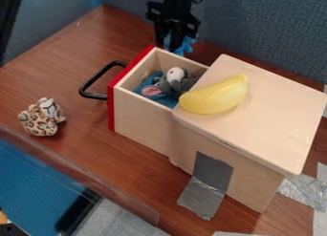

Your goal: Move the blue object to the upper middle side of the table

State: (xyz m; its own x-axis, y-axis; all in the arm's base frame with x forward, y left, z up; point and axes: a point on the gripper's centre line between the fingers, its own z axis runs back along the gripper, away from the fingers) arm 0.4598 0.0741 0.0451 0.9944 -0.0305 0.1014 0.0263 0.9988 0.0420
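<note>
At the top of the frame, just left of its middle, a black gripper (168,43), hanging down with fingers a narrow gap apart and closed on the blue object (186,46). Blue parts in view between the fingers and out past their right side, just behind the upper corner of the open drawer (144,116). Impossible to tell from here whether touching the table (70,51) or raised a little above it.

From the middle of the frame toward the right, a pale wooden box (262,182) with a flat lid (281,111), set at a slant on the brown table. Out toward the upper left, the drawer, with a red front (113,106) and a black handle (96,76) on its outer side. Inside the drawer, a grey stuffed toy (167,84) with a white and red patch and a pink part, lying against blue cloth (148,82). On the lid, near its left edge, a yellow banana (214,95), on its side, with one end toward the upper right.

At the left of the frame, well apart from the drawer, a small leopard-spotted toy (39,121) on the table. Below the middle, grey tape (203,197) running from the side of the box down onto the table. At the lower right, silver tape (303,189) beside the box. Behind the table, a blue-grey partition (268,29).
</note>
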